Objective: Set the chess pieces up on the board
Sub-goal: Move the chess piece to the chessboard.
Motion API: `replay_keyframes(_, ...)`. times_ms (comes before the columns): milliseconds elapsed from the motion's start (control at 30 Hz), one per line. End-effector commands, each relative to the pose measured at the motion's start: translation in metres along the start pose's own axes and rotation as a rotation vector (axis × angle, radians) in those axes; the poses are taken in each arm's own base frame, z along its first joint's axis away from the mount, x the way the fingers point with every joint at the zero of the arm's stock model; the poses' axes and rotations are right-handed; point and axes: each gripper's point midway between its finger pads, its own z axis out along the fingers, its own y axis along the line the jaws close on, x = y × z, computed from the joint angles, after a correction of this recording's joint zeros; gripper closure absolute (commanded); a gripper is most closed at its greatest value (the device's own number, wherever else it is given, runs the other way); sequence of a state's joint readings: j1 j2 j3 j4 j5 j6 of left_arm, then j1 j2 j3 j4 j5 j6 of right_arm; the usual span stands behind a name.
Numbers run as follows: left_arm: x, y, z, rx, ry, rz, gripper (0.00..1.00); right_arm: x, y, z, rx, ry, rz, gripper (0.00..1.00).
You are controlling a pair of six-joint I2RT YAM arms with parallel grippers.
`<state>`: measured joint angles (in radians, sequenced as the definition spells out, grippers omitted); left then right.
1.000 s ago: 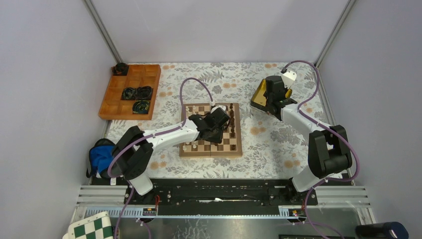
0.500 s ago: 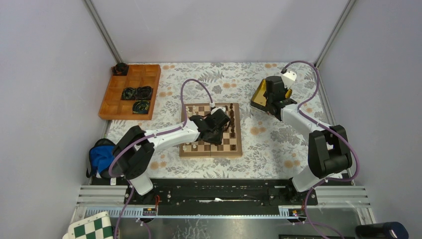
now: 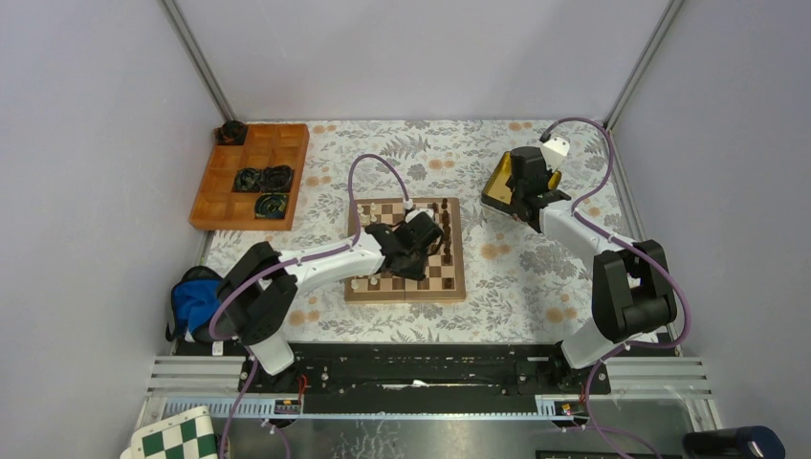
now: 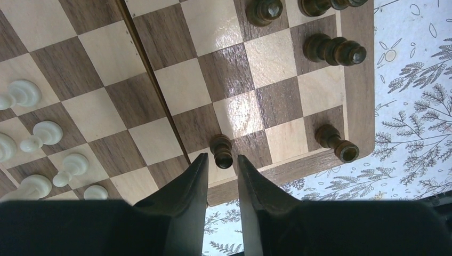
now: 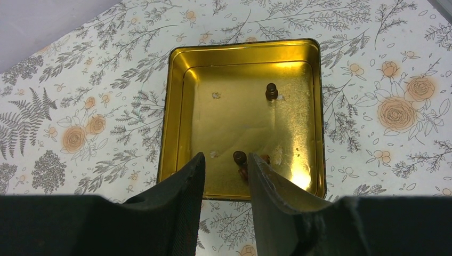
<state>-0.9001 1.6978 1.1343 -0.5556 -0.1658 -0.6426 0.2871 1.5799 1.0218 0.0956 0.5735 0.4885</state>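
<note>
The board [image 3: 432, 284] lies mid-table. White chess pieces [image 4: 45, 133] stand along its left side and dark ones [image 4: 333, 49] along its right. My left gripper [image 4: 222, 160] hovers at the board's near edge [image 3: 419, 268], right of the fold, its jaws a narrow gap apart. A dark pawn [image 4: 221, 149] stands upright on the last row. Its head sits between my fingertips with a thin gap on each side. My right gripper [image 5: 226, 160] is open over a gold tin [image 5: 178, 106], at the back right [image 3: 516, 196]. One dark piece stands in that tin and others lie near its front edge.
A dark rook [image 4: 335, 143] stands on the board's near right corner. An orange tray [image 3: 287, 141] with black rings sits at the back left. A blue object [image 3: 196, 296] lies by the left arm's base. A green-and-white checkered board [image 3: 177, 438] lies below the rail.
My left gripper has moved over the board toward its near edge, and its jaws have narrowed slightly. The right arm has not moved.
</note>
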Motion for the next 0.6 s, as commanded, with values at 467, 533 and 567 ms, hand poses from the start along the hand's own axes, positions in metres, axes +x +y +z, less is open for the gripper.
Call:
replay_keyframes(467, -0.003, 0.001, -0.003, -0.036, -0.012, 0.023, 0.91, -0.015, 0.005, -0.001, -0.018, -0.039, 0.043, 0.58)
replay_keyframes(533, -0.009, -0.001, -0.007, -0.036, -0.024, 0.033, 0.92, -0.016, 0.006, -0.001, -0.018, -0.041, 0.042, 0.58)
replay_keyframes(567, -0.012, -0.002, -0.009, -0.038, -0.026, 0.041, 0.92, -0.016, 0.006, -0.001, -0.016, -0.041, 0.041, 0.58)
